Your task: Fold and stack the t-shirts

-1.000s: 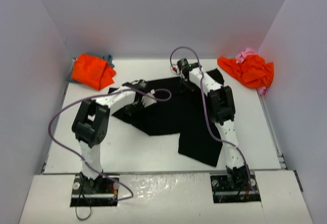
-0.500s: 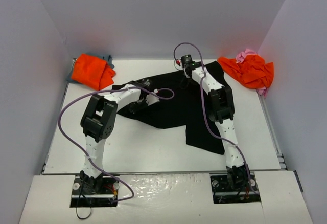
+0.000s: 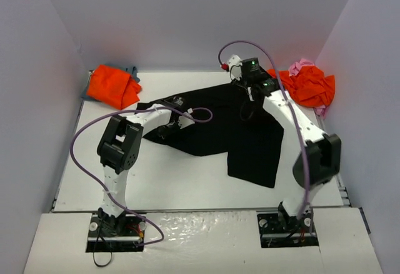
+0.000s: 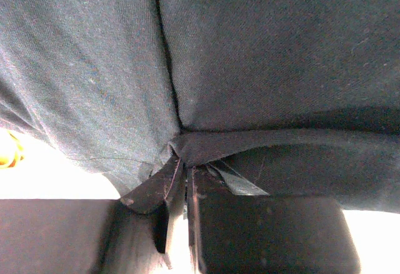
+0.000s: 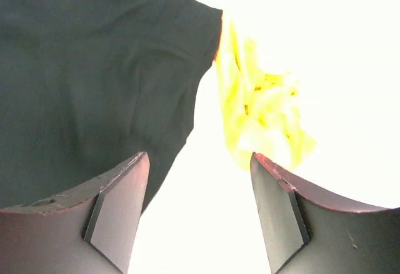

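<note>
Since the earlier frame the right arm has let go of the black t-shirt (image 3: 244,139) and lifted off its far edge, its elbow swinging out toward the right wall. The right gripper (image 5: 199,161) now stands with its jaws well apart and nothing between them. The left arm has not shifted in the last half second.

The black t-shirt lies spread over the middle of the table (image 3: 187,177). It runs from a rumpled band at the far left across to a wider panel that reaches toward the near right. In the right wrist view a sleeve edge of it fills the left side, flat on the white surface.

The left gripper (image 4: 181,180) is closed tight on a fold of the black cloth. The fabric bunches into a ridge at its fingertips and drapes over the rest of that view.

The right gripper hangs above the table's far side, just short of the shirt's far right corner. Just beside that corner sits a crumpled orange t-shirt (image 3: 309,86), washed out to yellow in the right wrist view, with a pink t-shirt (image 3: 304,65) showing behind it.

In the far left corner, close beside the black one, a second orange t-shirt (image 3: 112,86) rests on a blue-grey t-shirt (image 3: 132,71).
</note>
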Robot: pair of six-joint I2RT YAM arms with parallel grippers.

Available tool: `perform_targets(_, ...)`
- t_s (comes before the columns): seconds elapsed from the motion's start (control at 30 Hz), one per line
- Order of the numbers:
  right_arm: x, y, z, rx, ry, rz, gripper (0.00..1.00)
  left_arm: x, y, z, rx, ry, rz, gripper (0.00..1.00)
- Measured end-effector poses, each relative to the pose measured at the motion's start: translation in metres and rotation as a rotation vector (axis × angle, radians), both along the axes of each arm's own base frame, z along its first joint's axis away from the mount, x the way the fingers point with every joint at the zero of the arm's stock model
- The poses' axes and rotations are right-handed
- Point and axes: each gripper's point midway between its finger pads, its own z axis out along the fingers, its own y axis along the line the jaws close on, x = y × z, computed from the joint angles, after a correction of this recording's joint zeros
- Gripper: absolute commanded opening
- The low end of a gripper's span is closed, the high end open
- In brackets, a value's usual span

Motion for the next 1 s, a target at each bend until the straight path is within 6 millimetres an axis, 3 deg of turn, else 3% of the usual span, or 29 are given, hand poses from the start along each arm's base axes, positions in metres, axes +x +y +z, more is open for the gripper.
perform_targets(0.1, -0.049, 0.01, 0.043, -0.003, -0.016, 0.128, 0.66, 0.0, 0.002, 0.0, 0.006, -0.006, 0.002, 0.0)
perform_targets(0.13, -0.07, 0.012, 0.038, -0.008, 0.015, 0.171, 0.65, 0.0, 0.002, 0.0, 0.008, -0.008, 0.002, 0.0)
perform_targets(0.2, -0.117, 0.009, 0.007, -0.026, 0.133, 0.246, 0.67, 0.0, 0.003, 0.0, 0.008, -0.01, 0.004, 0.0)
perform_targets(0.33, -0.211, 0.005, -0.08, -0.064, 0.512, 0.387, 0.68, 0.001, 0.003, 0.0, 0.009, -0.011, 0.006, 0.0)
perform_targets(0.43, -0.257, 0.011, -0.111, -0.054, 0.737, 0.47, 0.66, 0.001, 0.003, 0.0, 0.009, -0.011, 0.006, 0.0)
perform_targets(0.67, -0.307, 0.036, -0.131, -0.019, 0.922, 0.608, 0.67, -0.001, 0.005, 0.0, 0.007, -0.016, 0.007, 0.0)
perform_targets(0.77, -0.324, 0.052, -0.134, -0.032, 0.947, 0.67, 0.64, -0.002, 0.008, -0.001, 0.011, -0.016, 0.011, 0.0)
perform_targets(0.9, -0.334, 0.072, -0.146, -0.085, 0.955, 0.68, 0.61, -0.002, 0.009, 0.0, 0.013, -0.016, 0.014, 0.0)
perform_targets(1.0, -0.334, 0.077, -0.173, -0.179, 0.97, 0.618, 0.63, -0.001, 0.009, 0.0, 0.014, -0.017, 0.014, 0.0)
